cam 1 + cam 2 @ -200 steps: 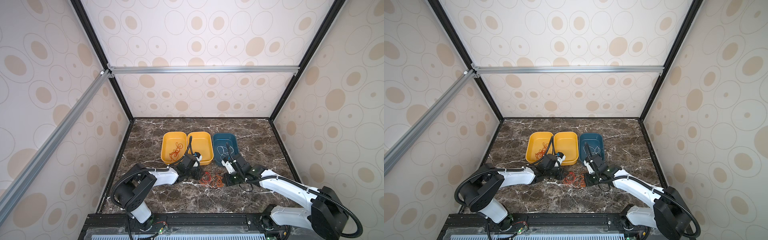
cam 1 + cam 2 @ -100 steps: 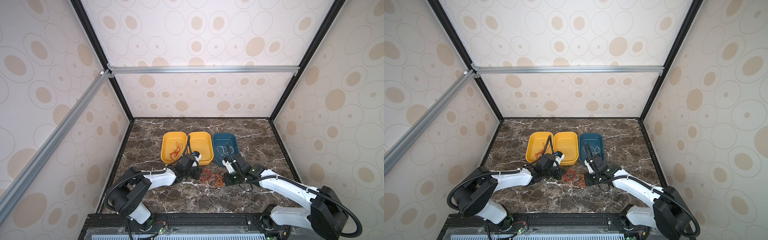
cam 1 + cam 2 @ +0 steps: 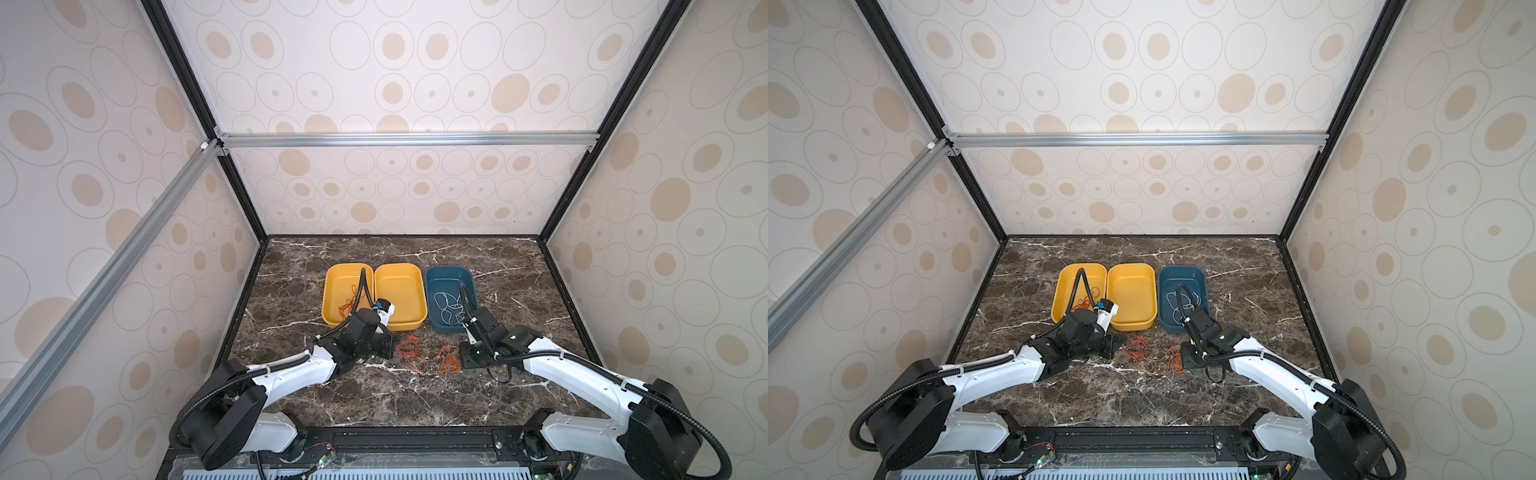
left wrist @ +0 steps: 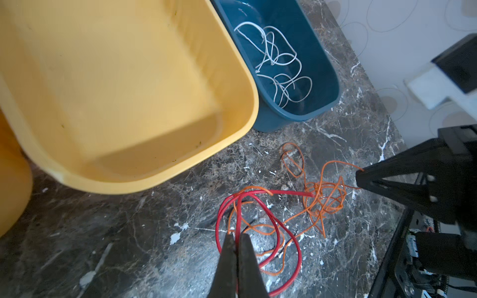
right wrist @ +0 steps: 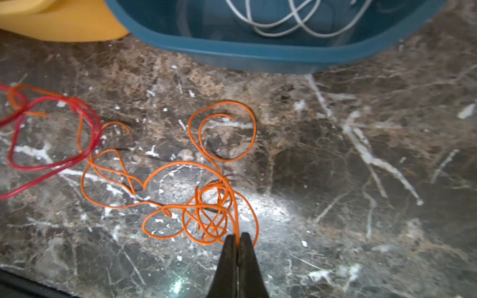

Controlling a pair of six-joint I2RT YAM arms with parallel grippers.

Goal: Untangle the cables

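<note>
L arm (image 3: 291, 376) reaches fwd from near-left base, forearm low over the desk (image 3: 374, 401), angled in twd centre. R arm (image 3: 575, 374) does the same from near-right. Both wrists dip down, claws a little above the desk, apart, either side of centre. L claw (image 4: 236, 238): jaws pinched together on red cable (image 4: 238, 211). R claw (image 5: 237, 238): jaws closed tight on orange cable (image 5: 235, 219).

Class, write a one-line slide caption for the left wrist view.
Left end effector shut on the red cable beside a tangled orange cable.
</note>
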